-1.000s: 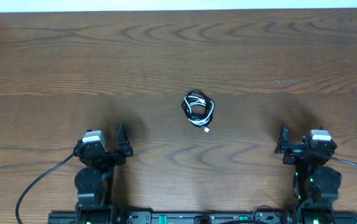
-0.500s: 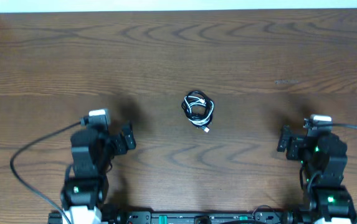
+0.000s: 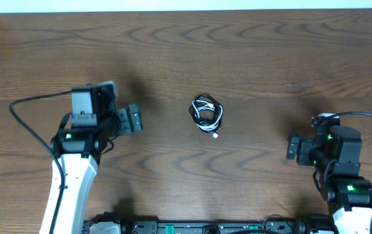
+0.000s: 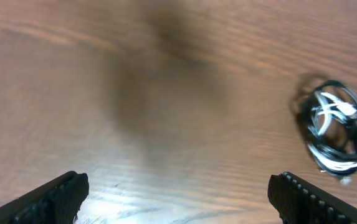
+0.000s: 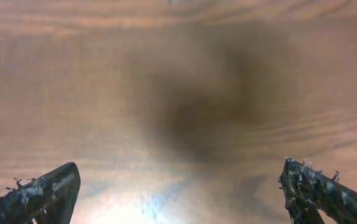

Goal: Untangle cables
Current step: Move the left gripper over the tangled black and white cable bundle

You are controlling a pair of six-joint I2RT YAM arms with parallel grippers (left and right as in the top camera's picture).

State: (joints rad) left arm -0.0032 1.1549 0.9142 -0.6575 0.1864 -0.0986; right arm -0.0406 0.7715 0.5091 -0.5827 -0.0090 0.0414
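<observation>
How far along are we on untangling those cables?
Nothing looks done: the cables lie in one coiled white-and-black bundle on the table. Nothing is in hand: the left gripper and right gripper are both open and empty, off to either side. All the grasping and separating is left.

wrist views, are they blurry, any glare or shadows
Left wrist view: soft, the tangled black and white cable bundle smeared at right, dark shadow patch on the brown wooden table, glare at bottom. Right wrist view: equally soft, broad central shadow, glare low down. Overhead view: sharp, evenly lit.
</observation>
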